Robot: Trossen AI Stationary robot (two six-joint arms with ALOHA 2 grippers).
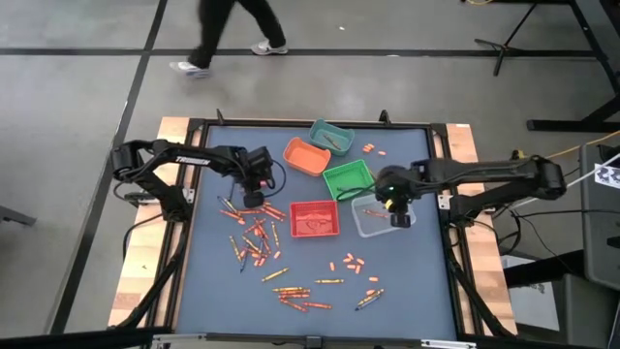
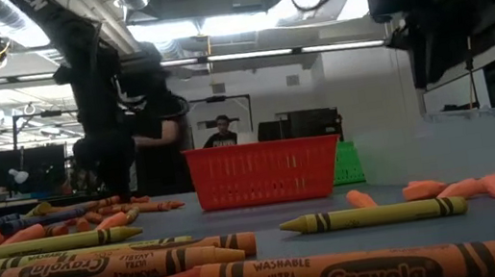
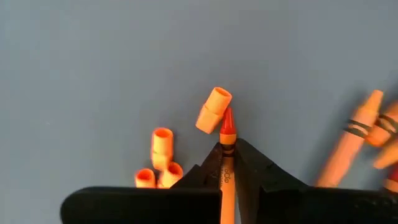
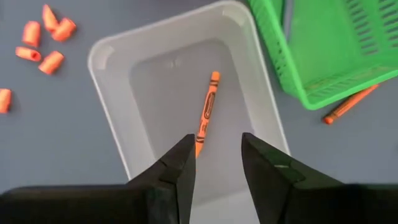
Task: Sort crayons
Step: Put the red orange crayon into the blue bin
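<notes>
A grey concrete floor, with a person (image 1: 228,29) walking past at the far side, surrounds the dark blue surface (image 1: 213,291) on its wooden frame. Five small bins cluster near the surface's middle: a teal bin (image 1: 331,138), an orange bin (image 1: 306,156), a green bin (image 1: 348,179), a red bin (image 1: 314,219) and a clear bin (image 4: 112,59). The crayons (image 1: 257,237) mostly lie loose, in a heap on the left arm's side of the red bin, in a scatter toward the near edge, and as short stubs (image 1: 352,263) between. The left gripper (image 3: 227,163) is down at the far end of the heap, its fingers clenched on an orange-red crayon (image 3: 226,134) whose tip pokes out between them, just beside a pale orange stub (image 3: 213,109). The right gripper (image 4: 217,152) hovers over the clear bin with its fingers spread and nothing between them; one orange crayon (image 4: 208,109) lies inside that bin, and another (image 4: 349,103) lies on the surface beside the green bin. The step in hand looks like the pick-up on the left side: the grasp is made, the lift is not yet. Next, I judge, that arm must raise the crayon clear of its neighbours and carry it to the bin matching its colour, releasing low so it lands inside.
</notes>
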